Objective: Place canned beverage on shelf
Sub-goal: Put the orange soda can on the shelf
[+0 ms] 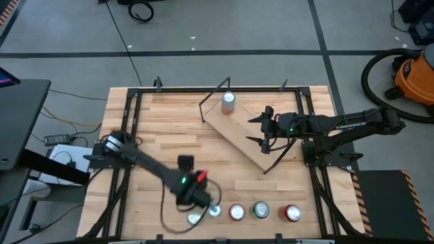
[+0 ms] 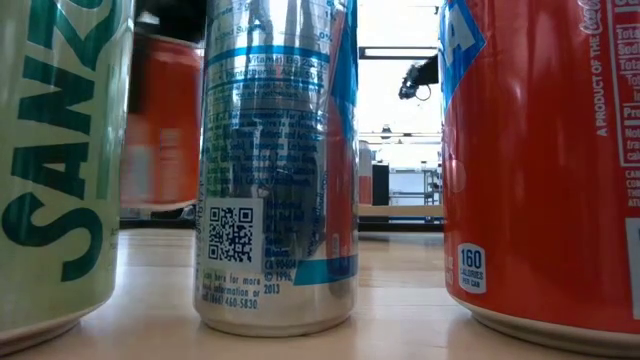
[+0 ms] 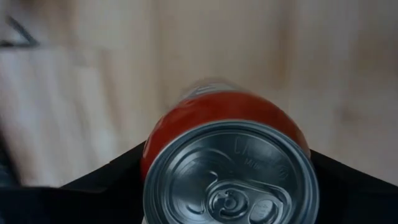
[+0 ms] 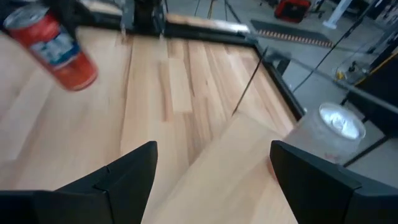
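My left gripper (image 1: 197, 202) is at the table's near edge, shut on a red can with a silver top (image 3: 227, 124). The can also shows in the right wrist view (image 4: 51, 46), tilted and clear of the tabletop, and blurred in the low view (image 2: 160, 120). The shelf (image 1: 237, 132), a light-wood board on thin black legs, stands slantwise at the far right. A pale can (image 1: 228, 102) stands upright on its far end. My right gripper (image 1: 262, 132) hangs open and empty over the board's right part (image 4: 236, 168). My left gripper pinches the red can by its two sides just below the top rim (image 3: 152, 155), one finger (image 3: 106, 183) on each side. The fingers slant down from above. The can is lifted clear of the table and tilted.
Several other cans stand in a row along the near edge: a slim silver one (image 1: 215, 211), a red-and-white one (image 1: 237, 212), a green one (image 1: 261, 210) and a red one (image 1: 292, 213). A black frame (image 1: 135, 91) borders the slatted tabletop. Bare wood lies mid-table.
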`<action>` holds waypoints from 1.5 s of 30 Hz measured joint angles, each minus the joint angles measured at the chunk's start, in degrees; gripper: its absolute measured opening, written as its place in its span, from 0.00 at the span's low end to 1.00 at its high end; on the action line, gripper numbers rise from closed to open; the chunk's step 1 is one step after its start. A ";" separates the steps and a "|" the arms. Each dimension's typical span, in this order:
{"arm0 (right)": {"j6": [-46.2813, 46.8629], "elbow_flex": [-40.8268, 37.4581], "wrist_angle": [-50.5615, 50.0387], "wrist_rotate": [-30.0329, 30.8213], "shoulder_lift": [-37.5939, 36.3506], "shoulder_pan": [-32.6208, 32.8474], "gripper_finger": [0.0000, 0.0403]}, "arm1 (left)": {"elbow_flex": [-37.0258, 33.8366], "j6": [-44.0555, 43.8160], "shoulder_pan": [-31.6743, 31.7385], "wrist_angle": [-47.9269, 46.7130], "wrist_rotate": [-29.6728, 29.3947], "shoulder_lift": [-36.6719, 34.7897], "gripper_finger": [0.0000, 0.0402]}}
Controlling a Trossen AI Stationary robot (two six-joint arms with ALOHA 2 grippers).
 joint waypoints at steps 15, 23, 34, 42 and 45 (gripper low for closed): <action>6.10 0.00 -11.28 2.72 -3.90 0.63 0.80 | 0.00 38.18 21.89 13.66 -2.02 -2.74 0.78; 8.57 0.00 -15.09 2.84 -5.90 2.87 0.80 | 0.00 51.42 31.12 20.40 7.65 -4.43 0.78; 5.99 0.00 -12.93 4.38 -6.62 2.03 0.80 | 0.02 61.57 41.61 25.03 14.67 -4.63 0.78; 1.41 0.00 -7.88 5.96 -6.64 -1.32 0.80 | 0.02 60.22 45.75 26.38 14.78 -4.32 0.78; 0.08 0.00 -6.13 5.73 -6.64 -3.31 0.80 | 0.07 58.74 45.96 27.19 14.84 -3.08 0.78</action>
